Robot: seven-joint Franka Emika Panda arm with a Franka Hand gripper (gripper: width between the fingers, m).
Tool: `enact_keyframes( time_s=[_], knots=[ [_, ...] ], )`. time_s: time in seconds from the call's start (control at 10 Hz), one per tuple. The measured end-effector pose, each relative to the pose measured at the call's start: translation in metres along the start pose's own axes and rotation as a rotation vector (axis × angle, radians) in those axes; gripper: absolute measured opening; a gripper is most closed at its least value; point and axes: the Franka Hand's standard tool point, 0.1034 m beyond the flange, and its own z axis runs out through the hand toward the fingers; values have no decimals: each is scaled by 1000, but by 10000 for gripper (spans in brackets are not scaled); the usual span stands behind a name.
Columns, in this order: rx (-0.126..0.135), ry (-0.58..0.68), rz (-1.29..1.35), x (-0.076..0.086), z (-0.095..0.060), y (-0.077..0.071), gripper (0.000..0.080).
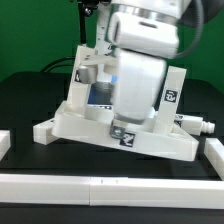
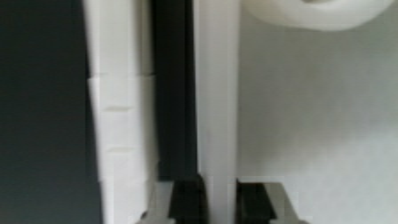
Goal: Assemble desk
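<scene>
The desk's white panel [image 1: 95,125] lies nearly flat on the black table, its left end tilted up. Legs with black-and-white tags stick out from it at the exterior view's left [image 1: 82,75] and right [image 1: 171,94]. My gripper [image 1: 125,128] comes down in front of the panel's middle, and its body hides much of the panel. In the wrist view my gripper [image 2: 214,205] has one dark finger [image 2: 178,205] on each side of the panel's raised white rim [image 2: 210,100] and is shut on it. A round white part [image 2: 313,12] shows beyond the rim.
A long white rail [image 1: 110,185] runs along the table's front. Short white blocks lie at the exterior view's left [image 1: 5,142] and right [image 1: 212,152]. A small white part [image 1: 198,125] lies beside the panel's right end.
</scene>
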Motion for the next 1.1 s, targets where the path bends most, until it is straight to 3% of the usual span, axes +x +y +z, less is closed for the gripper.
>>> enact_keyframes(
  time_s=[0.1,0.2,0.5,0.9,1.1],
  knots=[
    [12,-5,72,7,-4,15,60],
    [-4,-5,70,5,-2,16,60],
    [6,-9,81,2,2,11,61],
    [9,-11,68,17,19,18,61],
    [44,-17,94,27,29,19,61]
  ],
)
